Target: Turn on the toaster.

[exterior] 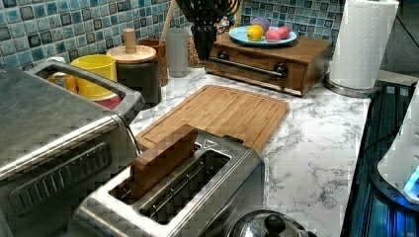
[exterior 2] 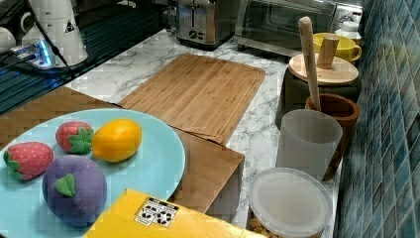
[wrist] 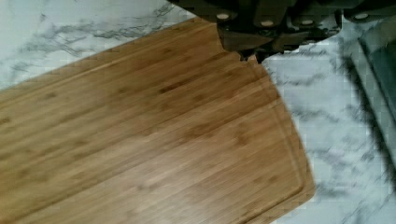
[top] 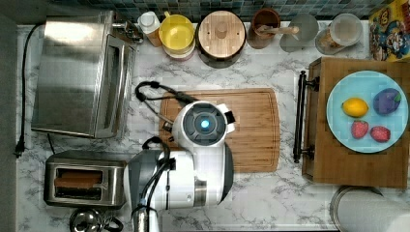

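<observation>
Top view: steel toaster (top: 84, 185) sits at the counter's lower left, beside the arm, holding a brown slice. It looks rigid and heavy; I'd press its side lever, hidden here. Gripper (wrist: 252, 56) fingertips appear together above the cutting board (wrist: 140, 140).

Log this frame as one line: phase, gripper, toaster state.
phase: approach under way | gripper: above cutting board, apart from toaster | toaster: brown slice standing high in slot | contact: none
</observation>
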